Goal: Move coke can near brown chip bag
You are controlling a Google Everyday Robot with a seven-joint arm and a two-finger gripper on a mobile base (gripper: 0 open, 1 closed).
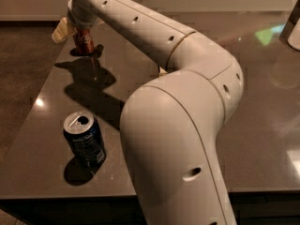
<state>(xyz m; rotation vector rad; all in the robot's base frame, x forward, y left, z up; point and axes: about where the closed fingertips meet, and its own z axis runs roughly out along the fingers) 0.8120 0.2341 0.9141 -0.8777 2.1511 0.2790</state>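
The coke can (84,42), red with white script, stands upright at the far left corner of the dark table (51,125). My gripper (75,29) is right over the can and against its upper left side, hiding its top. The arm reaches across the table from the lower right. Only a pale sliver of the brown chip bag (161,71) shows at the middle of the table; the arm's elbow hides the remainder.
A dark blue opened can (85,144) stands near the table's front left edge. The arm's big elbow (178,139) fills the front middle. The table's left edge runs close by the coke can. A pale object (295,32) is at the far right.
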